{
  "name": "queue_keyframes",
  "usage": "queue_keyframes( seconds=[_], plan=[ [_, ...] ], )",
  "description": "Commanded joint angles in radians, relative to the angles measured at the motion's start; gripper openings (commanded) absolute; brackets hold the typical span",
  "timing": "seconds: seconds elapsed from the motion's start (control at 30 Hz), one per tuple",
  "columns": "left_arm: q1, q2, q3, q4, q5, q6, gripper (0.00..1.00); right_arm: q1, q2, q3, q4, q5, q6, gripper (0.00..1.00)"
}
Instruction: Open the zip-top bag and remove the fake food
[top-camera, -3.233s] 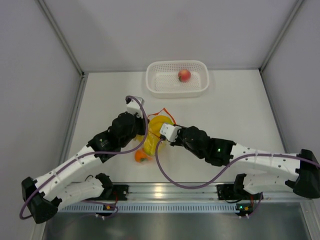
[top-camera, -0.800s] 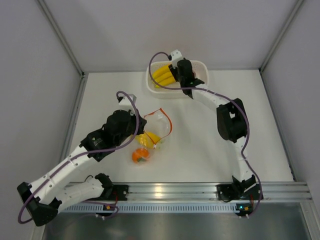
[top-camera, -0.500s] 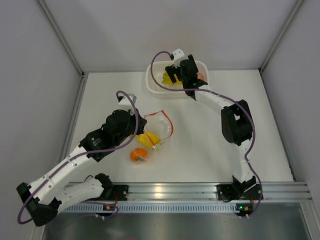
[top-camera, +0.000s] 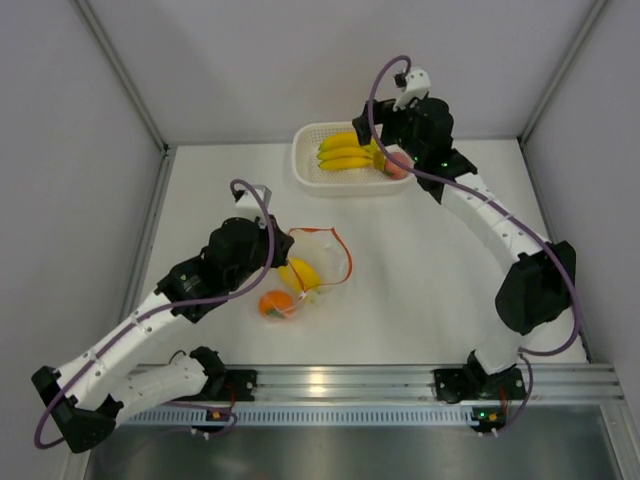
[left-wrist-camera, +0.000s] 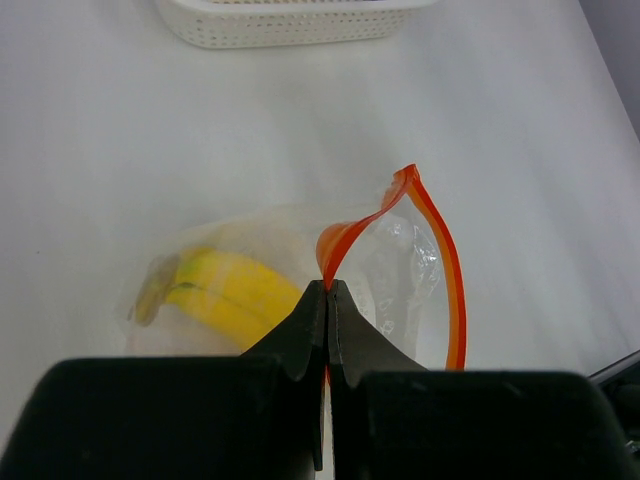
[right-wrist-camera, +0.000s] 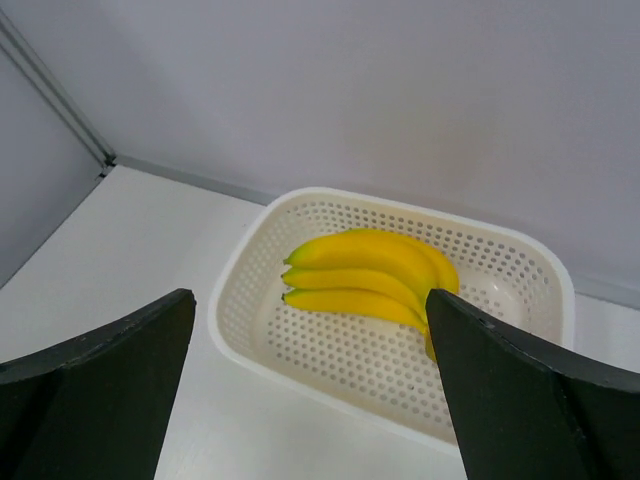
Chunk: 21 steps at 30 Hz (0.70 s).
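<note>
While the left hand (left-wrist-camera: 327, 300) pinched the bag (top-camera: 318, 255) by its zip strip (left-wrist-camera: 455, 290), holding the mouth open on the counter (top-camera: 450, 280), the right hand (right-wrist-camera: 310, 335) hung open and empty above the basket (top-camera: 305, 170), which held one banana bunch (top-camera: 345, 152) and the peach (top-camera: 397, 166); next, probably, it needed to reach into the bag for the second bunch (top-camera: 298, 273) and the orange fruit (top-camera: 275, 303).

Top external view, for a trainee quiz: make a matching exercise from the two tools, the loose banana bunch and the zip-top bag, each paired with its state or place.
1 left tool
2 right tool
3 loose banana bunch
4 zip-top bag

A in the white basket
B open, empty
C on the table, a banana inside
D shut on the orange zip strip

Pairs: 1-D, 2-B, 3-A, 4-C
</note>
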Motion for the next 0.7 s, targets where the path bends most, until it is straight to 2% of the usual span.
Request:
queue_keyframes(
  seconds=[0.0,0.1,0.17,0.3,0.37,0.47,0.5,0.6,0.63,0.67],
  plan=[
    [0.003,-0.028,0.051,0.023,0.019,0.001,0.00,0.003,-0.073,-0.026,-0.159,0.026,0.096,0.99],
    [0.003,-0.039,0.052,0.023,0.029,0.004,0.00,0.041,-0.176,-0.162,-0.158,0.111,0.058,0.99],
    [0.003,-0.047,0.055,0.024,0.033,0.005,0.00,0.072,-0.221,-0.189,-0.217,0.128,0.047,0.99],
    [0.003,-0.057,0.067,0.023,0.036,0.008,0.00,0.190,-0.343,-0.259,-0.305,0.425,-0.009,0.99],
    [0.003,-0.061,0.075,0.021,0.042,0.013,0.00,0.257,-0.397,-0.298,-0.329,0.457,-0.019,0.99],
    [0.003,-0.061,0.081,0.021,0.046,0.011,0.00,0.288,-0.500,-0.383,-0.267,0.232,0.013,1.00],
    [0.003,-0.059,0.083,0.020,0.044,0.010,0.00,0.290,-0.537,-0.432,-0.215,0.078,0.007,0.99],
    [0.003,-0.050,0.086,0.023,0.038,0.007,0.00,0.290,-0.655,-0.601,-0.055,-0.051,0.104,0.99],
    [0.003,-0.047,0.087,0.023,0.038,0.005,0.00,0.294,-0.661,-0.599,-0.085,-0.072,0.119,0.99],
    [0.003,-0.041,0.086,0.021,0.041,0.004,0.00,0.303,-0.657,-0.576,-0.145,-0.074,0.119,0.95]
  ],
)
